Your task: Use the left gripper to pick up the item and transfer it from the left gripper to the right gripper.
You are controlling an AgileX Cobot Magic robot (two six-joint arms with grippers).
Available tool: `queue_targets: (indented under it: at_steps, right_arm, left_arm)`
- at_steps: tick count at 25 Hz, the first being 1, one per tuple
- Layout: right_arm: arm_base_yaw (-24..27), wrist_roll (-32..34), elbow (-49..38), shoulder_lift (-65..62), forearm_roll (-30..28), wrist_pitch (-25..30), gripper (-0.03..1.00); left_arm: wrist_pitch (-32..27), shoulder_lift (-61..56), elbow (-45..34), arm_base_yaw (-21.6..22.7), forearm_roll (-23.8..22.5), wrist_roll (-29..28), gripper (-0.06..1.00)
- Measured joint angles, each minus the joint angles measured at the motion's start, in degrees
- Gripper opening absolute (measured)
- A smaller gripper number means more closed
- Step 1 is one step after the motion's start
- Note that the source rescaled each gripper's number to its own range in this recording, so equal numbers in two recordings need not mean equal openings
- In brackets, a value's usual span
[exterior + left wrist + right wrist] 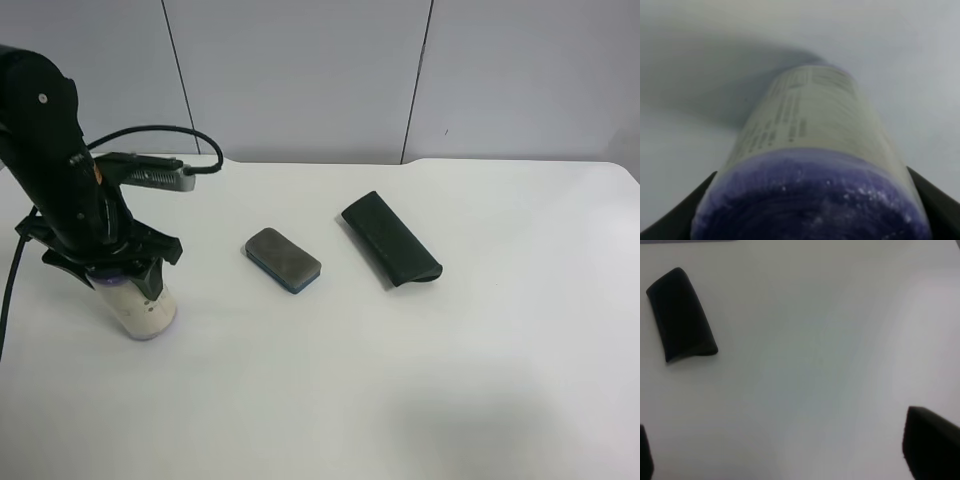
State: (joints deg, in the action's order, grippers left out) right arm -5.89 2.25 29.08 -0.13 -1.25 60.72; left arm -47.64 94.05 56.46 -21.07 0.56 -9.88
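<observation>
Tabletop (480, 380) white, pale seamed wall panels (300, 80) behind, canister (148, 312) near one end

Exterior high cam: the left end effector (110, 268) sits right over the top of the canister (146, 310), so its upper purple end is mostly covered. The arm (45, 150) runs off the frame at 9 o'clock. Left wrist cam is super close. The canister print is too smeared to read, the near purple end gets clipped by the frame edge, and the fingers (945, 215) are just dark slivers. On the right wrist cam, the right end effector (787, 447) only shows as two clipped finger tips, and the dark case (682, 315) is sharp.
</observation>
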Motion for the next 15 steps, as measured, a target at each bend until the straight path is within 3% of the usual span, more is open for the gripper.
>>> queue_targets:
  at_steps: [5,9,15]
  right_arm:
    - [0.0,0.0,0.0,0.0,0.0,0.0,1.0]
    - [0.0,0.0,0.0,0.0,0.0,0.0,1.0]
    - [0.0,0.0,0.0,0.0,0.0,0.0,1.0]
  left_arm:
    - [-1.91,-5.36,3.91,0.0,2.74,3.49,0.0]
    - [-1.78,-9.6,5.21,0.0,7.9,11.35,0.0]
    - [-1.95,-13.16,5.21,0.0,22.58,29.15,0.0]
